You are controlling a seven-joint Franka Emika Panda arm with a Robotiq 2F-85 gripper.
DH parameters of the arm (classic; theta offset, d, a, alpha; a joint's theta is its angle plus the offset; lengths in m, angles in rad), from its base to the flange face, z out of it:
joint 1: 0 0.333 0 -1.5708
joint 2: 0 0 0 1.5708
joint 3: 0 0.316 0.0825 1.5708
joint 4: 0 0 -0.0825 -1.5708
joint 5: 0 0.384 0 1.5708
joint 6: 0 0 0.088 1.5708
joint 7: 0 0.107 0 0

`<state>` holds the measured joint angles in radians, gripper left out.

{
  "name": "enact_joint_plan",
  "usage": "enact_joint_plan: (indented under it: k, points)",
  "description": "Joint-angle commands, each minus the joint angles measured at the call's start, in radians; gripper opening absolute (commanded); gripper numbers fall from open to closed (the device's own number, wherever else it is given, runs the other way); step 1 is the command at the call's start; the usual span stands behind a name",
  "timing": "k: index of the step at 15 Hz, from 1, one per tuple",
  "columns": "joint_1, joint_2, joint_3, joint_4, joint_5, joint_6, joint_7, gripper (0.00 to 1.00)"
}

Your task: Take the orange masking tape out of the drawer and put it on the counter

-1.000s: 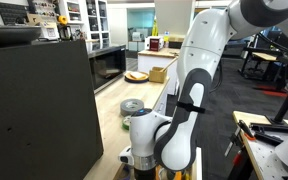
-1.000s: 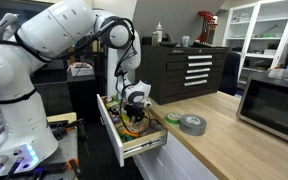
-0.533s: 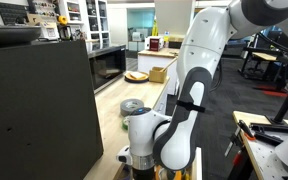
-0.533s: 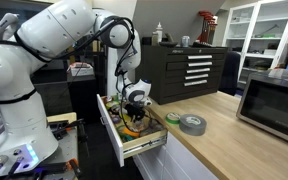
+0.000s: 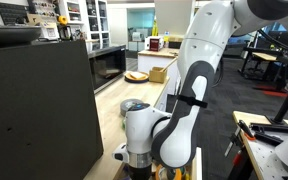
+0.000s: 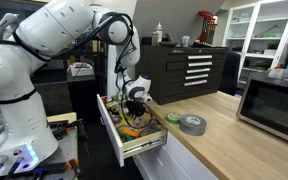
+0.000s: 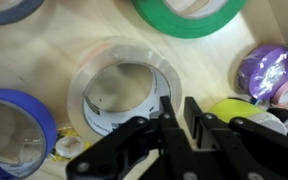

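Gripper (image 7: 180, 104) low-centre in wrist view, fingers nearly together over a clear roll (image 7: 119, 85); orange masking tape (image 6: 131, 128) sits in the drawer (image 6: 111, 137), lower centre.

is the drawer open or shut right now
Open. The drawer is pulled out from under the counter, tape rolls lie exposed inside it, and the pincer hangs over its contents.

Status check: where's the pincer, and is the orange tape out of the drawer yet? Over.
Pincer low in drawer, fingers nearly together, grip unclear. Orange tape not out. Clear roll right at the tips.
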<state>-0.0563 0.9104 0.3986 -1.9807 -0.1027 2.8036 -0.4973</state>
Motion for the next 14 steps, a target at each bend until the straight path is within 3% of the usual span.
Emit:
enact_joint_plan:
  k: [1,6,8,10,14]
  points:
    - [0.01,-0.121,0.019,-0.073,0.01,-0.052,0.045,0.07]
    - [0.042,-0.182,0.018,-0.095,0.014,-0.089,0.055,0.06]
    - [0.066,-0.181,-0.004,-0.092,0.007,-0.108,0.063,0.32]
    - [0.095,-0.178,-0.032,-0.084,-0.003,-0.131,0.072,0.38]
    - [0.171,-0.153,-0.135,-0.06,-0.065,-0.161,0.084,0.63]
